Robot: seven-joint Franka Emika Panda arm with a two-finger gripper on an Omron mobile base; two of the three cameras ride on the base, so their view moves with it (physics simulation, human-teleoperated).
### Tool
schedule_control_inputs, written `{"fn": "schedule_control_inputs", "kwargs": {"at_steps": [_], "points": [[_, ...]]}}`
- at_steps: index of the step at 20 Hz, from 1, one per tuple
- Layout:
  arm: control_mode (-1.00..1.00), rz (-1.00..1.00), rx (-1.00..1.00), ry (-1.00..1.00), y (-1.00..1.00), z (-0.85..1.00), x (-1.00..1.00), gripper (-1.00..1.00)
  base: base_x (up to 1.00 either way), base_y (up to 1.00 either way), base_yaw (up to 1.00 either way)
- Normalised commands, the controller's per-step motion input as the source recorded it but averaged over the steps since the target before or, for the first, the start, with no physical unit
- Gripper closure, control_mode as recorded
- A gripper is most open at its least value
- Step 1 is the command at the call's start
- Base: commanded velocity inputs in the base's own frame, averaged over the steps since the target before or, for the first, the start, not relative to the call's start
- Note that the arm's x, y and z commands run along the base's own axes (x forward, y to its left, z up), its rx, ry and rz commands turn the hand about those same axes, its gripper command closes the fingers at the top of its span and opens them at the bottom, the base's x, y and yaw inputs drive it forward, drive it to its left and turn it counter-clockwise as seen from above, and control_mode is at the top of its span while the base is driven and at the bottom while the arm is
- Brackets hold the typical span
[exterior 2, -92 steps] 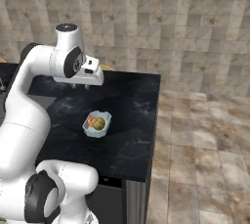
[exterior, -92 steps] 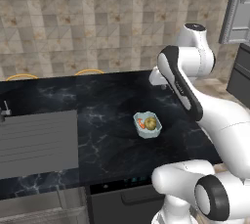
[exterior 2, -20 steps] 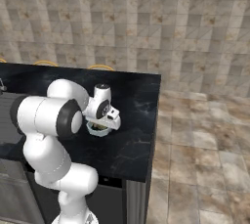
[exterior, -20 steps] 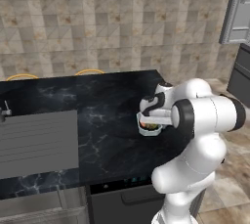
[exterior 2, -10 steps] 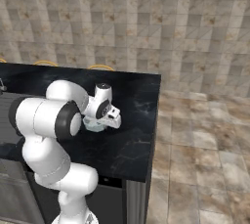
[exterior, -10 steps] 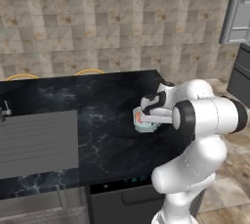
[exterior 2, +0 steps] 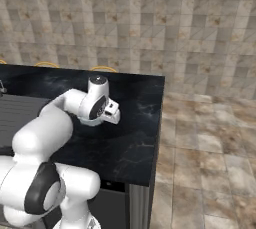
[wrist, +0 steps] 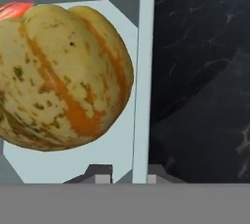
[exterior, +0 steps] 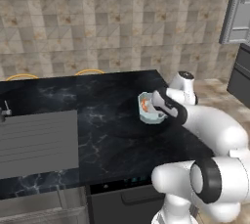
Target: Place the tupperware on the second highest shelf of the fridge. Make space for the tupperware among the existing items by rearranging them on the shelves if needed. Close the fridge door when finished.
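The tupperware (exterior: 148, 108), a pale blue-green tub, hangs roughly level just above the black counter (exterior: 97, 135), its opening facing up. My gripper (exterior: 158, 104) is shut on its right wall. In the hand view the thin pale wall (wrist: 140, 81) runs straight up between my fingertips (wrist: 100, 173), with a yellow-orange striped squash (wrist: 63, 76) and a bit of red food (wrist: 14, 9) inside the tub. From the right base view the hand (exterior 2: 111, 112) hides the tub. The fridge's shelves and the items on them are out of view.
A grey ribbed sink panel (exterior: 38, 142) lies at the counter's left. Two yellow chair backs (exterior: 90, 72) peek over the far edge. A grey tall unit (exterior: 238, 10) with dark fronts (exterior: 241, 74) stands at far right. Tiled floor (exterior 2: 210, 163) lies beyond the counter's right edge.
The gripper has closed on the tub's wall, lifted it off the counter and kept it upright. The forearm has swung lower and forward.
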Motion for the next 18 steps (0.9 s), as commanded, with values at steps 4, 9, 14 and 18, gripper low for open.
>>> {"fn": "schedule_control_inputs", "kwargs": {"at_steps": [4,9,14,18], "points": [[-1.0,-0.01,0.0,-0.1,0.0,0.94,-0.78,1.0,0.0,0.0,0.0],[-1.0,0.0,0.0,-0.13,0.0,1.0,-0.86,1.0,0.0,0.0,0.0],[-1.0,0.0,0.0,-0.04,0.0,0.95,-0.68,1.0,0.0,0.0,0.0],[-1.0,0.0,0.0,0.01,0.0,0.77,-0.11,1.0,0.0,0.0,0.0]]}}
